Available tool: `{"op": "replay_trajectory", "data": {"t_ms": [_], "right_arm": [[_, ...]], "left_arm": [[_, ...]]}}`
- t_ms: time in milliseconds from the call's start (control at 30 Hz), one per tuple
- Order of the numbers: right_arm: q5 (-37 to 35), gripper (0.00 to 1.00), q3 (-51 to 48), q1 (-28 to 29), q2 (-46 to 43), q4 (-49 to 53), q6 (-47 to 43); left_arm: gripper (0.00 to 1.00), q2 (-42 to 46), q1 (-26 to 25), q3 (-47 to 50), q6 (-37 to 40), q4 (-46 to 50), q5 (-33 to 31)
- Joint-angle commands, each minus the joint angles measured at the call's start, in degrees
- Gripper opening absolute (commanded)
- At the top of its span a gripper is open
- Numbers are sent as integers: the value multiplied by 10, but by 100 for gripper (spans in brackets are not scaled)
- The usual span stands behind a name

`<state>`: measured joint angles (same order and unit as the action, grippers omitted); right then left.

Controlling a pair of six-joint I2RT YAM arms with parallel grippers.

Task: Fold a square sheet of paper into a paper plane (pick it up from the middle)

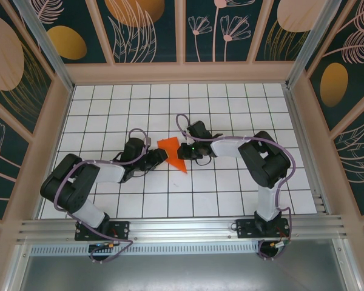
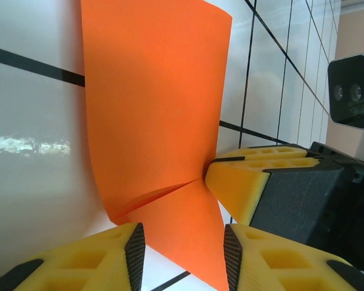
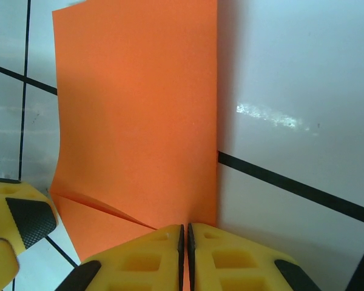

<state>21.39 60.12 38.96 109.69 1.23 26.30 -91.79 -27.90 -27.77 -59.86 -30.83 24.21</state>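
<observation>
White gridded table (image 1: 230, 109) is carrying everything near its centre. The right gripper (image 3: 185, 242), jaws pressed together, is pinching one long edge of the thin, bright orange paper sheet (image 1: 173, 153), which is partly folded to a taper. The left gripper (image 2: 182, 248) is standing part-open astride the opposite side. The sheet's long axis is running from the far edge toward the near edge, lying between both arms.
</observation>
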Motion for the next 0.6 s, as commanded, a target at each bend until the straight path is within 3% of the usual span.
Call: {"op": "replay_trajectory", "data": {"t_ms": [0, 300, 567], "right_arm": [[10, 14, -13, -6, 3, -10, 7], [9, 14, -30, -14, 1, -22, 17], [16, 13, -35, -18, -2, -28, 19]], "left_arm": [[41, -13, -3, -13, 5, -16, 12], [53, 22, -3, 5, 0, 23, -40], [56, 15, -4, 7, -9, 13, -29]]}}
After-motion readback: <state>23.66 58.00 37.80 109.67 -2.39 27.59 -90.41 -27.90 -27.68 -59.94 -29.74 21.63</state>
